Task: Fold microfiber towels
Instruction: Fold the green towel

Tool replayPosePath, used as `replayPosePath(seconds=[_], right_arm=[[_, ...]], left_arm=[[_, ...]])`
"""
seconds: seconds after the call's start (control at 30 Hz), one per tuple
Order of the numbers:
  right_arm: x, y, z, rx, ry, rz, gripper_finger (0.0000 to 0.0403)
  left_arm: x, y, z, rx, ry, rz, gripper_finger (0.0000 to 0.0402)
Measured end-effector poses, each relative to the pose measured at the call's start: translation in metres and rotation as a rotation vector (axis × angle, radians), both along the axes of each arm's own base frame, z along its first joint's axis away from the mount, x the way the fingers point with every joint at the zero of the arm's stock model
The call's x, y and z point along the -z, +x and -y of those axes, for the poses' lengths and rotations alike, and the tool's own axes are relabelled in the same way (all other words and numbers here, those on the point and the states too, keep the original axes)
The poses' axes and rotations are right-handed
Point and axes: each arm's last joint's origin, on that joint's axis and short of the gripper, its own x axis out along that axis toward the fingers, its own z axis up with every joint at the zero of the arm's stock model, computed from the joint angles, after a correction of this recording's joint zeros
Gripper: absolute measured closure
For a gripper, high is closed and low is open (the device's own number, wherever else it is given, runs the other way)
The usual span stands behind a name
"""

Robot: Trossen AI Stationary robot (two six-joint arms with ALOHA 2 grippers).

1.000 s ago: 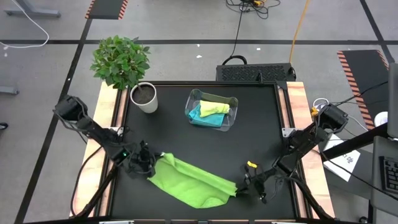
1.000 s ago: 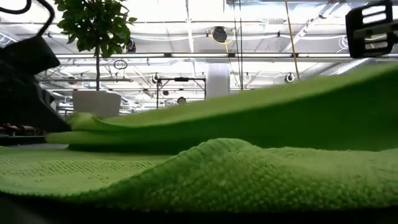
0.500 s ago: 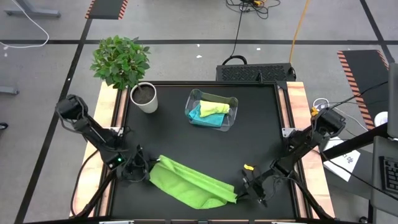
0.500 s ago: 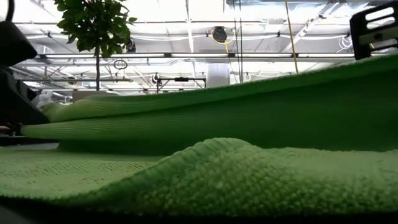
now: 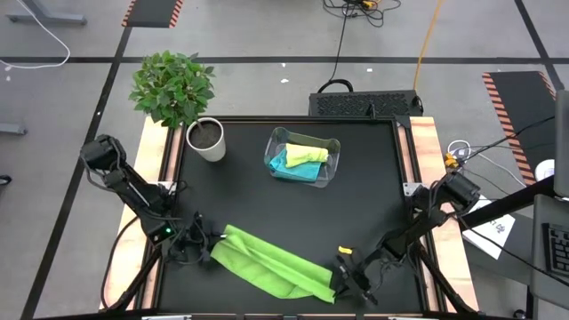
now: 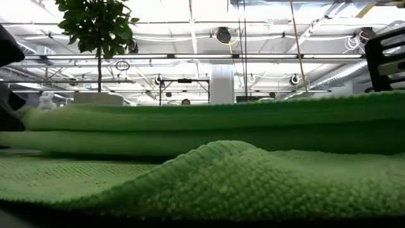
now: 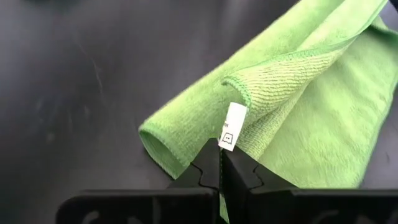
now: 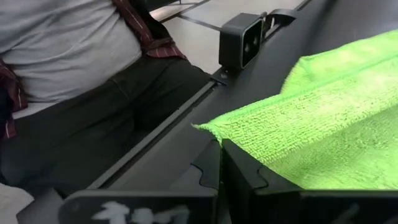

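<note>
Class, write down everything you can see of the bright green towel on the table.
The bright green towel is a soft, nubbly microfiber cloth with a stitched hem and a small white care tag. It lies folded over itself in a long slanting band on the near part of the black table. The left pincer is shut on its tagged corner, the right pincer on its opposite corner.

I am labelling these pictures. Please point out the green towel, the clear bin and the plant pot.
green towel [image 5: 271,264]: high view, middle of its folded cloth.
clear bin [image 5: 276,140]: high view, its left rim.
plant pot [image 5: 212,148]: high view, its white side.
</note>
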Motion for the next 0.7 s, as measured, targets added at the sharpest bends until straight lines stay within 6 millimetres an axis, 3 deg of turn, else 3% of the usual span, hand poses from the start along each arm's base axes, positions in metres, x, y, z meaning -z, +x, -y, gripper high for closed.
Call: replayPosePath(seconds=[0.27, 0.4, 0.7], right_arm=[[-0.001, 0.002, -0.007, -0.052, 0.032, -0.013, 0.0393], [-0.001, -0.001, -0.009, -0.063, 0.061, -0.037, 0.0352], [-0.002, 0.006, -0.003, 0.015, 0.079, -0.04, 0.024]], left_arm=[[0.001, -0.003, 0.003, 0.03, -0.072, -0.054, 0.0396], [0.001, -0.007, 0.006, 0.034, -0.058, -0.015, 0.0368], [-0.002, -0.012, 0.014, 0.064, -0.09, 0.039, 0.0264]])
